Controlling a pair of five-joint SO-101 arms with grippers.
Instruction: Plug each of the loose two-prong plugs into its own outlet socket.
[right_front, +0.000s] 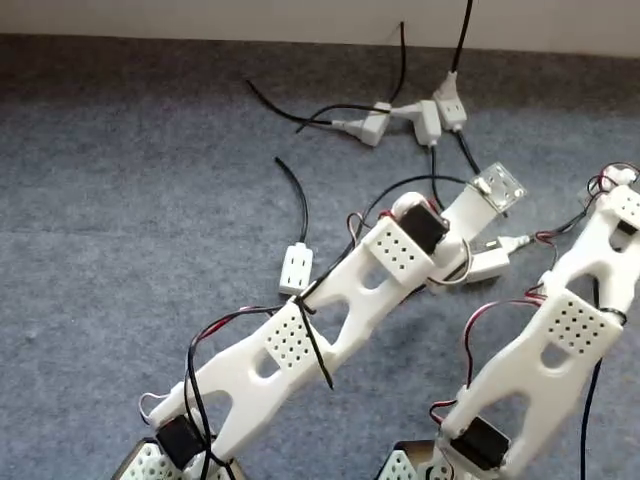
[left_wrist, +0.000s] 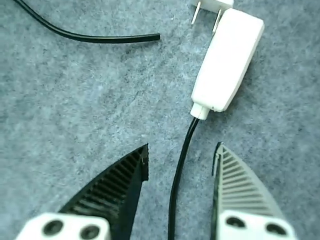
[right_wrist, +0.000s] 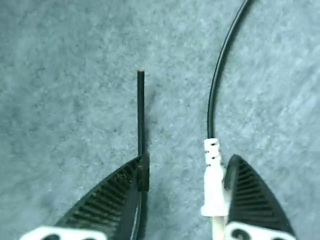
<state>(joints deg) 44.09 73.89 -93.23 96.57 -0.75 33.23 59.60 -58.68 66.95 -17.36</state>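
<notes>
Both grippers spread wide over the carpet, nothing gripped!

Grey carpet runs right across the high view; the left arm stretches from lower left to centre right; the right arm climbs the right edge; the left gripper gapes wide, its fingers either side of a black cord without touching it; the white two-prong plug lies farther beyond those fingertips, prongs pointing back toward them, at centre right of the high view; the right gripper is just as open, with a white ribbed cord end just beside one finger and a cut cord stub by the other, neither clamped; a cluster of white connectors sits top centre; a loose outlet socket lies left of centre.
</notes>
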